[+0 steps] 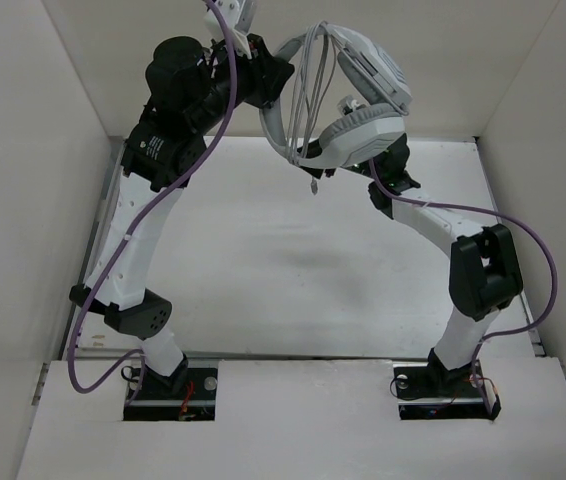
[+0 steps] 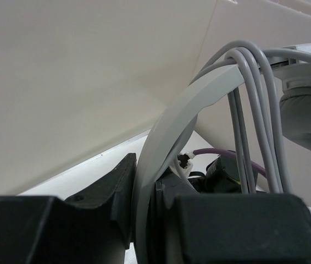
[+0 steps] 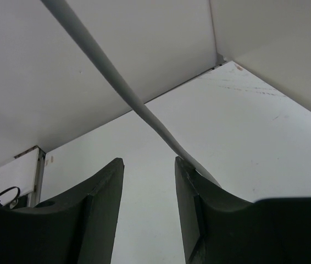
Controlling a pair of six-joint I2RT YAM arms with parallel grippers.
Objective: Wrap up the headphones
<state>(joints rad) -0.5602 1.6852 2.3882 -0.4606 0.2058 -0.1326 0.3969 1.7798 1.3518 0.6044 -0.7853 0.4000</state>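
Note:
The light grey headphones [image 1: 371, 75] hang in the air at the back of the table. My left gripper [image 1: 273, 72] is shut on their headband [image 2: 169, 126], which runs up between the two black fingers. The thin grey cord [image 2: 249, 115] is looped several times over the headband, and its plug [image 1: 313, 186] dangles below. A padded earcup [image 2: 309, 115] shows at the right edge of the left wrist view. My right gripper [image 3: 149, 165] sits under the earcups, open with nothing between its fingers; a grey strand [image 3: 117, 82] passes just outside its right finger [image 3: 191, 192].
White walls [image 1: 53, 150] close in the table [image 1: 263, 270] on the left, back and right. Purple cables [image 1: 188, 170] run along both arms. The arm bases stand at the near edge.

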